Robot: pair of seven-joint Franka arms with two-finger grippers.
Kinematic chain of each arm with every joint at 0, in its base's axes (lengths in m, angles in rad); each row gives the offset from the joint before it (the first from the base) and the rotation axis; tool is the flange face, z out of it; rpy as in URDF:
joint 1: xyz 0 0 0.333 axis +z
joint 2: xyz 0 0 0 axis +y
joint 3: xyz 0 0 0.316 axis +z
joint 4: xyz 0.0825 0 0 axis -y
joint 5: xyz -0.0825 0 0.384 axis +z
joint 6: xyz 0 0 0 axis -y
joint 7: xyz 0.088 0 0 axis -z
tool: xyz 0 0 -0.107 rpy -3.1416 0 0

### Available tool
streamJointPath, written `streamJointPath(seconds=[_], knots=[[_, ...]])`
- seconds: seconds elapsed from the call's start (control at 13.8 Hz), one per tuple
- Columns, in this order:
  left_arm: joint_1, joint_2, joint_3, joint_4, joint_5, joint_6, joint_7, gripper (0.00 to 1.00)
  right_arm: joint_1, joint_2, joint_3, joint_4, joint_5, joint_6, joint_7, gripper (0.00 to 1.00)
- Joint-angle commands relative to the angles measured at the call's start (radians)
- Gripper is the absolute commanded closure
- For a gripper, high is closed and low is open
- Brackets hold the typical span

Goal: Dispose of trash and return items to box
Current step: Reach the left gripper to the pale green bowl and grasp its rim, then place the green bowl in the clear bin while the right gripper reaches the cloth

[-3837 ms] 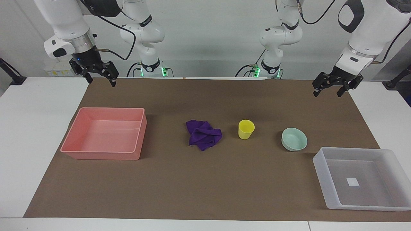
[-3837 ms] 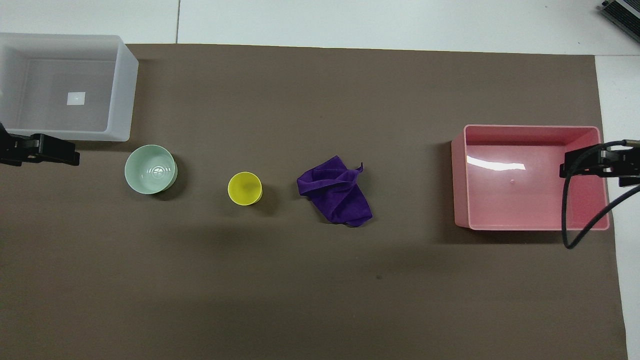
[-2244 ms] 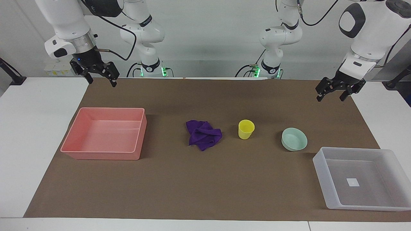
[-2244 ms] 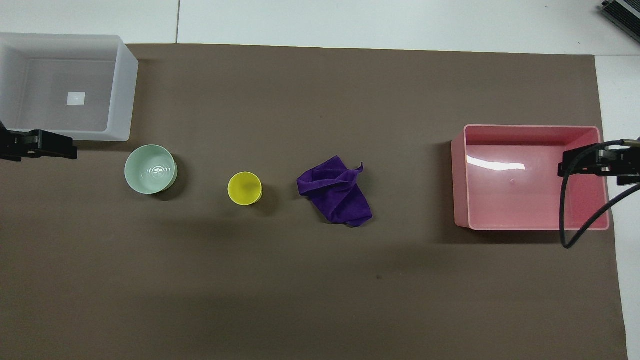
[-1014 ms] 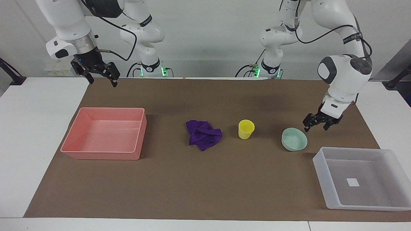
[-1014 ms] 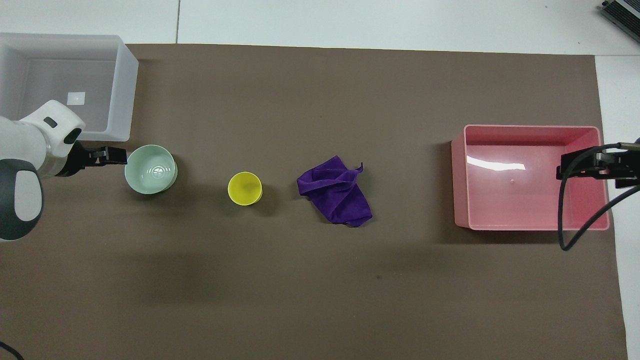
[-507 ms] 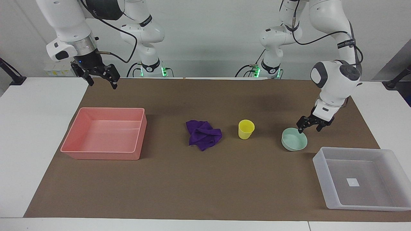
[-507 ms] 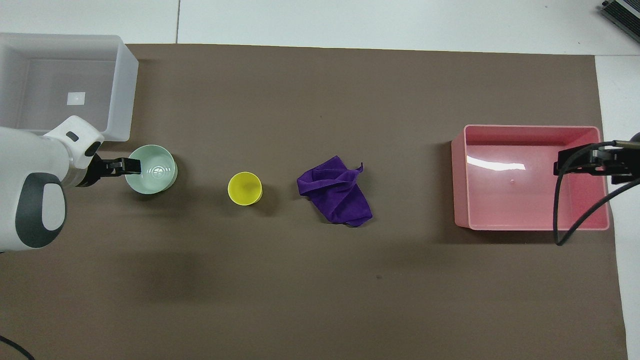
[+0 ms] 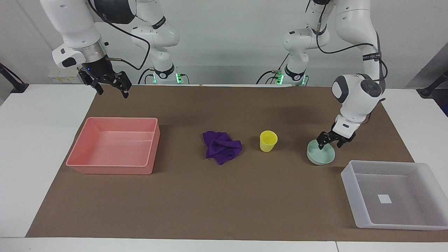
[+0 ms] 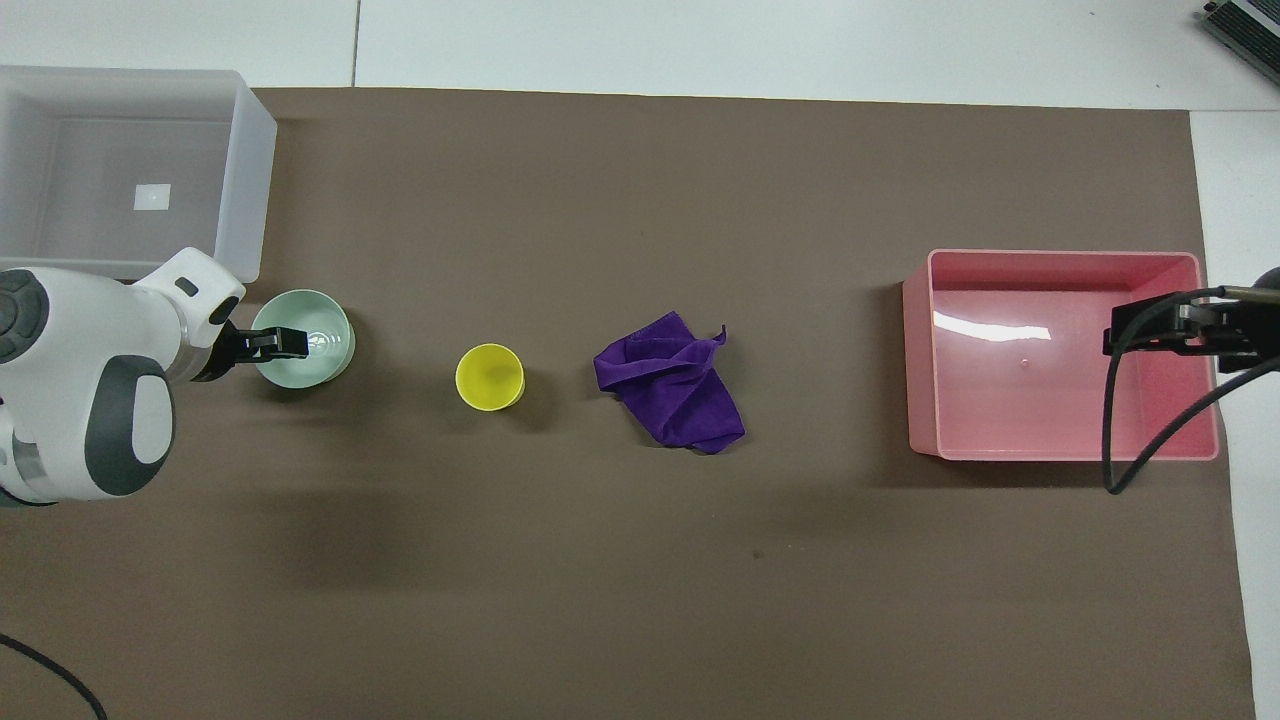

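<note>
The pale mint-green bowl (image 9: 322,156) (image 10: 325,358) sits on the brown mat, next to the translucent box (image 9: 350,175) (image 10: 240,180) at the left arm's end. My left gripper (image 9: 329,142) (image 10: 280,343) is down at the bowl and open. One finger is inside the bowl and the other outside the rim on the side toward the left arm's end. The yellow cup (image 9: 268,140) (image 10: 490,377) stands upright mid-table. The crumpled purple cloth (image 9: 222,147) (image 10: 675,385) lies beside it. My right gripper (image 9: 110,87) (image 10: 1160,330) waits, raised and open, at the right arm's end.
A pink tray (image 9: 112,168) (image 10: 920,350) stands at the right arm's end of the mat with nothing in it. The translucent box holds only a small white sticker (image 9: 384,198).
My left arm has swung down from above the mat's edge to the mint bowl, and its fingers now stand across the bowl's rim. The right gripper has barely shifted.
</note>
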Motion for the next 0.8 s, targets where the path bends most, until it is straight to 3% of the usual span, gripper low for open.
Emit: streamJointPath(seconds=[0.0,0.07,0.43,0.58,0.72], knots=[[-0.009,0.003,0.005,-0.016,0.017,0.030,-0.019,0.96,-0.003,-0.030,0.000,-0.039,0.019,0.028,0.014,0.00],[-0.009,0.003,0.005,-0.016,0.017,0.028,-0.013,1.00,-0.003,-0.030,0.000,-0.040,0.019,0.028,0.016,0.00],[-0.003,0.000,0.005,0.005,0.017,0.007,0.007,1.00,-0.003,-0.030,0.000,-0.040,0.019,0.029,0.016,0.00],[0.005,-0.017,0.005,0.036,0.017,-0.050,0.016,1.00,-0.003,-0.030,0.000,-0.040,0.019,0.035,0.016,0.00],[0.013,-0.019,0.005,0.128,0.017,-0.160,0.018,1.00,-0.003,-0.030,0.000,-0.045,0.019,0.040,0.016,0.00]])
